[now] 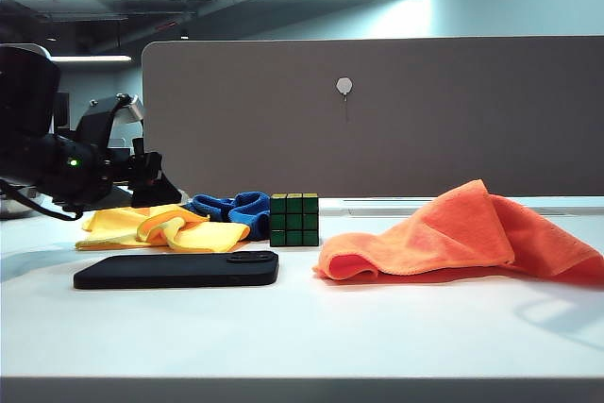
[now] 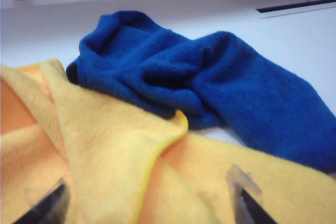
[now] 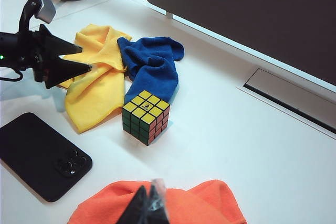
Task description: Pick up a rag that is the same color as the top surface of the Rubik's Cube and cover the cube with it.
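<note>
On the white surface, the orange cloth lies under the right hand, fingers together, empty. Across it, the yellow rag touches the blue cloth; the left hand hovers over it, spread. Rubik's Cube stands beside both.

Left gripper — jaws spread wide, fingers angled low, arm extended from the table's left side. Right gripper — raised, fingertips together, arm held back.
</note>
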Tool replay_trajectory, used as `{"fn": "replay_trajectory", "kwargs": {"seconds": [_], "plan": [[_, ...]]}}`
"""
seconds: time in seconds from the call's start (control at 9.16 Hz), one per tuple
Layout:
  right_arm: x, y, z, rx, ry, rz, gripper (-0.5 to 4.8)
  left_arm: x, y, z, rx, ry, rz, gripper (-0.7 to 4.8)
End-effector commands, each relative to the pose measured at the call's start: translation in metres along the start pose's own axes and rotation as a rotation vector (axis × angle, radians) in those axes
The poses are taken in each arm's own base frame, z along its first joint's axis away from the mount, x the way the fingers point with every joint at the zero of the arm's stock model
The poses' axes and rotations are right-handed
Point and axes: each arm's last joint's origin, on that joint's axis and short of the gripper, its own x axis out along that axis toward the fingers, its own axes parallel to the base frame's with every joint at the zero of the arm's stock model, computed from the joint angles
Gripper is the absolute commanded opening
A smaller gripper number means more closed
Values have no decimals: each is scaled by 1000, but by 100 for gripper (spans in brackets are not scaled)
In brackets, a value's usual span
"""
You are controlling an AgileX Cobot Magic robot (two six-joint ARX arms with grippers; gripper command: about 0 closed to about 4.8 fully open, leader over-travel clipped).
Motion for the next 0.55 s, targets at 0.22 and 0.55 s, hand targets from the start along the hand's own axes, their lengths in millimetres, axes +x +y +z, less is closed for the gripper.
{"fn": "replay_trajectory", "kwargs": {"seconds": [0.22, 0.55], "plan": [[-1, 0, 3, -4, -18, 0, -1, 23, 10, -28, -30, 90, 108, 120], [-1, 0, 3, -4, -17, 0, -1, 23, 9, -18, -123, -9, 64, -6]]}}
